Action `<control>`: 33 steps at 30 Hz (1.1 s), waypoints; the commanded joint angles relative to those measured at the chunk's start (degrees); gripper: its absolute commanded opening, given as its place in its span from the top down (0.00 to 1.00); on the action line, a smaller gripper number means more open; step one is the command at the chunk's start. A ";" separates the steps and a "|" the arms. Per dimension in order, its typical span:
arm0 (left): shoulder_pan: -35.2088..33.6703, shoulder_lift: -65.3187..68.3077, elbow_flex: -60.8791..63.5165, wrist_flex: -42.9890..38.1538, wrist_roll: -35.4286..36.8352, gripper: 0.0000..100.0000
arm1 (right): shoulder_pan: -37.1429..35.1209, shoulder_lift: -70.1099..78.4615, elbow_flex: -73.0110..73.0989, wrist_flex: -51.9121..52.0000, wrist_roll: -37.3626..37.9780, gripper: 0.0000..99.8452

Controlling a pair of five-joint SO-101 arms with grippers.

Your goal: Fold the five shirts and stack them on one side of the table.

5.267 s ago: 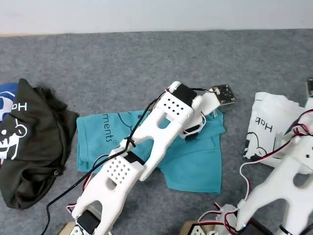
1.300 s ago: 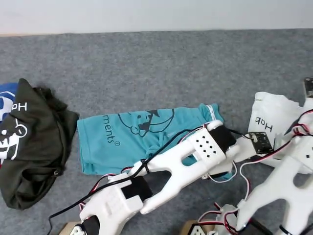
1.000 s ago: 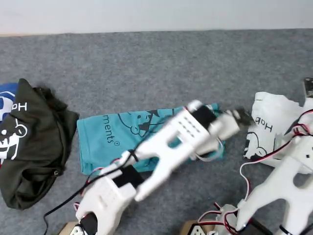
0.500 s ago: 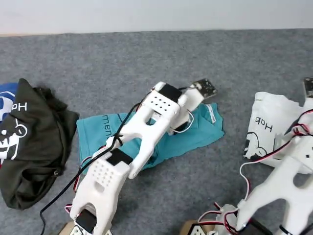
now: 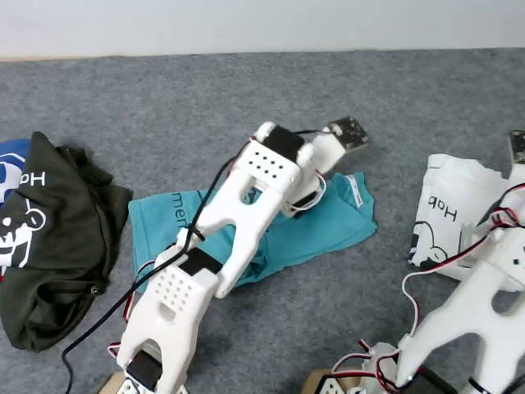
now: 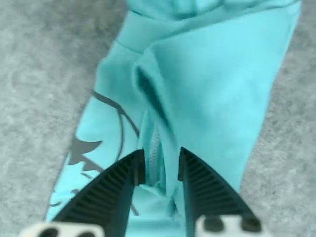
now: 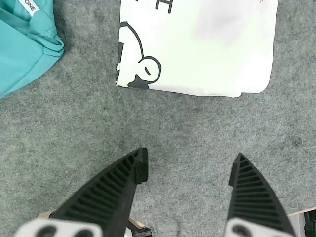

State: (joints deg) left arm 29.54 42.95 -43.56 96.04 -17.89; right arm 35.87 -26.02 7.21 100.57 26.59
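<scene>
Left fingers (image 6: 116, 190) open over a teal shirt (image 6: 222, 84) fold the arm (image 5: 246, 205) covers from above; right fingers (image 7: 111, 190) spread wide

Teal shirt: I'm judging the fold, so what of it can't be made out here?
High view: the left arm hides the middle of the teal shirt.
Left wrist view: frame edges cut off its outline; the left gripper hides the fold's lower end.

The table (image 5: 246, 98), covered in grey carpet-like cloth, carries a teal shirt (image 5: 328, 234), partly folded, near its middle. At the left edge lies a crumpled dark shirt (image 5: 57, 238) with a white print, overlapping a blue shirt (image 5: 10, 160). A white shirt (image 5: 455, 209) with a dark print lies by the right edge.
</scene>
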 commanded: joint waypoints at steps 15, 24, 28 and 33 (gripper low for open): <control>-12.57 -11.78 -9.10 4.66 2.02 1.00 | -18.59 -1.10 -0.44 0.22 -9.32 0.74; -26.73 -39.21 11.03 4.48 9.32 1.00 | -35.74 7.52 -0.44 -6.11 -17.76 0.97; -36.92 -48.62 22.11 4.31 9.23 1.00 | -41.45 12.00 -0.26 -9.36 -23.03 0.97; -45.98 -56.09 34.86 1.14 9.14 1.00 | -46.55 19.91 -0.18 -16.13 -23.30 0.98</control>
State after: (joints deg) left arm -11.96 -7.69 -14.20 99.21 -9.36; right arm -7.56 -9.14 7.21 88.00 4.09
